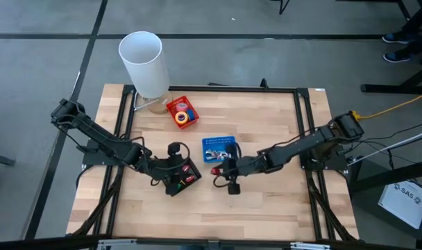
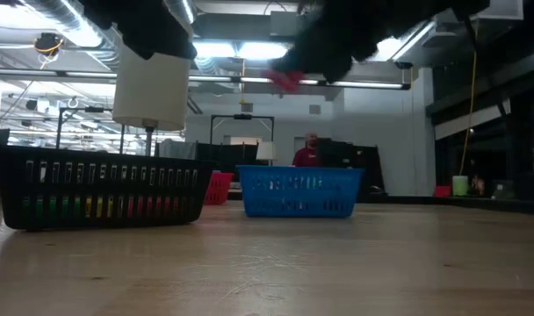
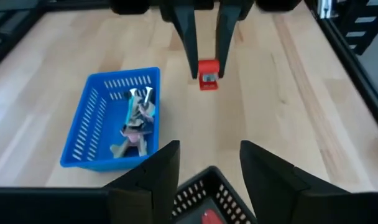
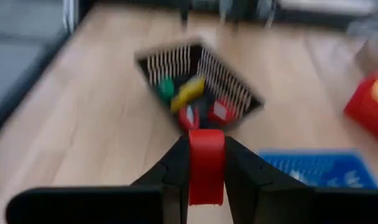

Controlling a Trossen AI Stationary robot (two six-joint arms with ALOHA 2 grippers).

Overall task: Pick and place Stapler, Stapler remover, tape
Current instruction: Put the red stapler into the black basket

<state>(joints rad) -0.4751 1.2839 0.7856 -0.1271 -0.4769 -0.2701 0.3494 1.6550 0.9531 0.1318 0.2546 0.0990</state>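
My right gripper (image 4: 206, 146) is shut on a small red stapler (image 4: 206, 167) and hovers above the table between the blue basket (image 1: 219, 142) and the black basket (image 1: 185, 178). The black basket (image 4: 198, 87) holds red, yellow and green staplers. Metal staple removers (image 3: 136, 121) lie in the blue basket (image 3: 83, 134). Tape rolls (image 1: 184, 117) sit in the red basket (image 1: 175, 105) at the far side. My left gripper (image 3: 207, 152) is open and hangs over the black basket's corner, touching nothing. My right gripper pinches the red stapler (image 3: 207, 78) between its two fingers (image 3: 189, 43), which slant down from the table's right side. One end of the stapler sticks out past the fingertips. The stapler is lifted clear, high above the table (image 2: 286, 81).
A tall white cylinder (image 1: 143, 61) stands at the far left corner behind the red basket. Bare wood lies toward the near edge (image 1: 266, 208) and on the right side. Dark frame rails (image 1: 305, 125) border the table. A person (image 2: 307, 151) shows far off in the room.
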